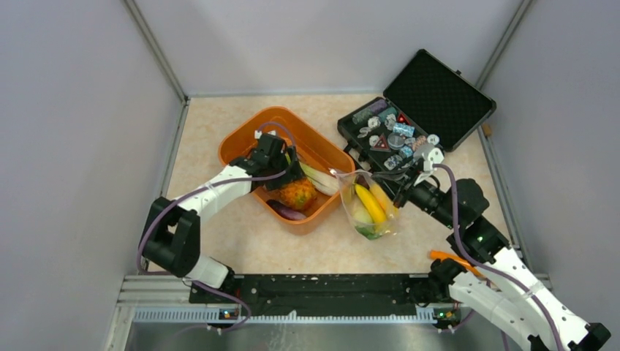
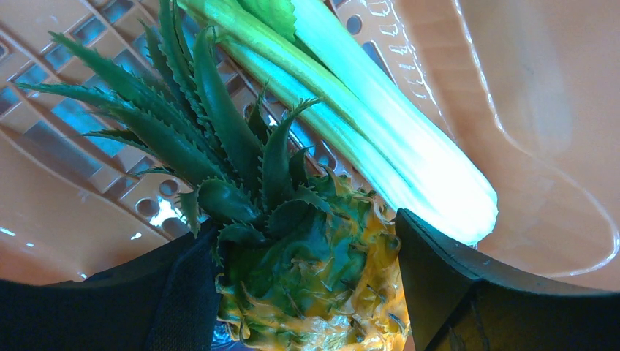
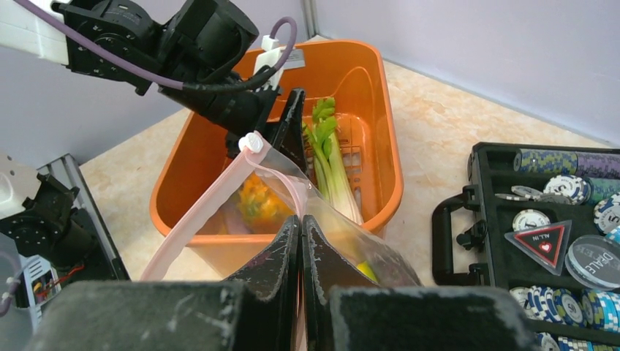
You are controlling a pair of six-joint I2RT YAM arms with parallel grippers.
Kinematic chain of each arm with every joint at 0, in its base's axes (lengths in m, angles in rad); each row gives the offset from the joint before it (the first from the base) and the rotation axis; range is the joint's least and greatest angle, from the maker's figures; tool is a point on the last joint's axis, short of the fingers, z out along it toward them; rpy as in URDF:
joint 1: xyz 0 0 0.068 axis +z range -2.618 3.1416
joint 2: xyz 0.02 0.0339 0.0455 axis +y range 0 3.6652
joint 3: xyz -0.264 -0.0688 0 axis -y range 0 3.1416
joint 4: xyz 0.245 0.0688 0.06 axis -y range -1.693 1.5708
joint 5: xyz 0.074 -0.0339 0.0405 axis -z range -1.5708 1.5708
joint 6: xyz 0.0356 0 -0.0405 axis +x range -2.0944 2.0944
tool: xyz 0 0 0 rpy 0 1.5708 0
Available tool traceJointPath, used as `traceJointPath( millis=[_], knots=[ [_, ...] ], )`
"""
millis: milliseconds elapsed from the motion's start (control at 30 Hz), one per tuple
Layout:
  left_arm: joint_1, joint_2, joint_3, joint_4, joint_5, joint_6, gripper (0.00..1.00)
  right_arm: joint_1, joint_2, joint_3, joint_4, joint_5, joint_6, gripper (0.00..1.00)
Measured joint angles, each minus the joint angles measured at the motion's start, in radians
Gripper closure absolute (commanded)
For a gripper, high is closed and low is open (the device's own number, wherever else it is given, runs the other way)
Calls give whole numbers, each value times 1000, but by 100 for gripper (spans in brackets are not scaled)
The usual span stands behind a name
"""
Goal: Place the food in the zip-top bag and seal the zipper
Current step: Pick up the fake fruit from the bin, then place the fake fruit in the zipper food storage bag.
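Bag nearest you: zip-top bag (image 1: 369, 212) on table (image 1: 241, 241), just beside orange tub (image 1: 248, 139), mouth up, banana (image 1: 369, 203) inside. Your right claw (image 3: 301, 241) clamped shut on bag's mouth edge; zipper (image 3: 197, 219) gapes in loop toward tub. Your left claw (image 2: 305, 225) down in tub, fingers (image 2: 439, 278) astride pineapple (image 1: 297, 194), one each side; you can't tell whether they squeeze it. Eggplant (image 1: 287, 212) at tub's near wall, leafy stalk (image 2: 365, 124) behind pineapple. Farthest: black case (image 1: 439, 91), lid open, chips (image 3: 577, 256) inside.

Table (image 1: 241, 245): beige marbled top. Orange tub (image 1: 245, 139) sits at 10 o'clock from centre. Open black case (image 1: 439, 99) at 2 o'clock. Clear zip-top bag (image 1: 393, 219) stands just beside the tub, at its 4 o'clock.
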Motion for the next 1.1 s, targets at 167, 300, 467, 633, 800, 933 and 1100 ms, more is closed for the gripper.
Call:
traceJointPath(
  millis=[167,300,467,633,800,933,1100],
  knots=[
    [0,-53,-27,-1,-23,14,89,0,0,-12,21,0,21,100],
    [0,-117,-41,3,-36,25,95,0,0,-21,28,4,33,100],
    [0,-214,-45,24,-39,35,95,0,0,-21,31,16,48,100],
    [-1,-365,-48,80,-38,58,97,0,8,-16,14,44,65,100],
    [-6,-503,-48,169,-11,84,99,0,69,57,-55,116,113,100],
    [-29,-549,-48,226,9,104,98,0,153,146,-102,184,186,100],
    [-93,-557,-47,269,27,158,99,0,237,186,-117,240,297,100]
  ],
)
